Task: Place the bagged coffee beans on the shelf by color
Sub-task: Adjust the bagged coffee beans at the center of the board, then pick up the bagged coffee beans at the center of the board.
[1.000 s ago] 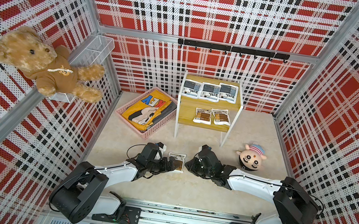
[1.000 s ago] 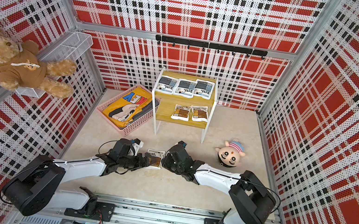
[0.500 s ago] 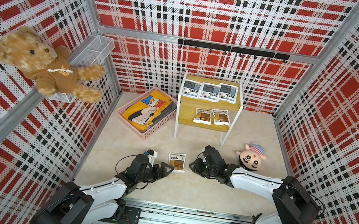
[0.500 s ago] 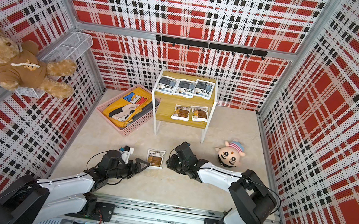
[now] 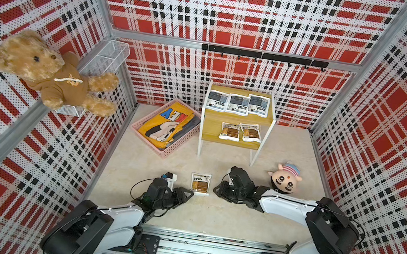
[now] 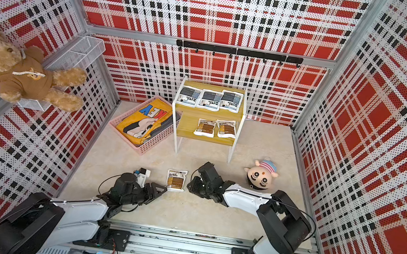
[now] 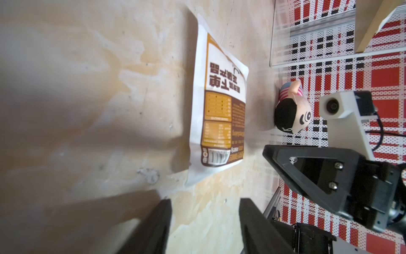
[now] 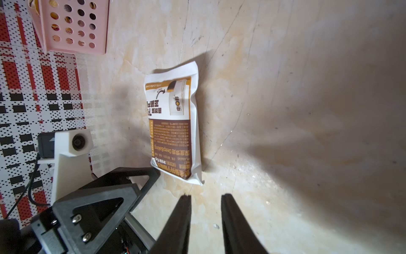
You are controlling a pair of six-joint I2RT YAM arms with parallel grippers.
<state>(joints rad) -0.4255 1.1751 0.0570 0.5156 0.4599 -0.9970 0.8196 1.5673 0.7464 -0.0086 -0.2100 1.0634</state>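
One brown-panel coffee bean bag (image 5: 200,183) (image 6: 176,180) (image 7: 217,110) (image 8: 173,129) lies flat on the floor in front of the shelf (image 5: 211,131) (image 6: 187,128). My left gripper (image 5: 190,192) (image 6: 163,188) (image 7: 204,200) stands open and empty just short of the bag's near left corner. My right gripper (image 5: 215,190) (image 6: 189,186) (image 8: 206,195) is to the bag's right, jaws slightly apart with only floor between them. Three grey-blue bags (image 5: 238,104) (image 6: 210,99) lie on the upper tier. Two brown bags (image 5: 229,132) (image 6: 206,128) lie on the lower tier.
A pink basket (image 5: 164,154) with a yellow garment stands left of the shelf. A plush doll head (image 5: 284,177) lies behind the right arm. A teddy bear (image 5: 47,72) and a white wire basket (image 5: 105,58) hang on the left wall.
Both grippers have drawn back from the floor bag, the left toward the front rail, the right only slightly toward the right. The left jaws have narrowed. The bag has stayed in place.
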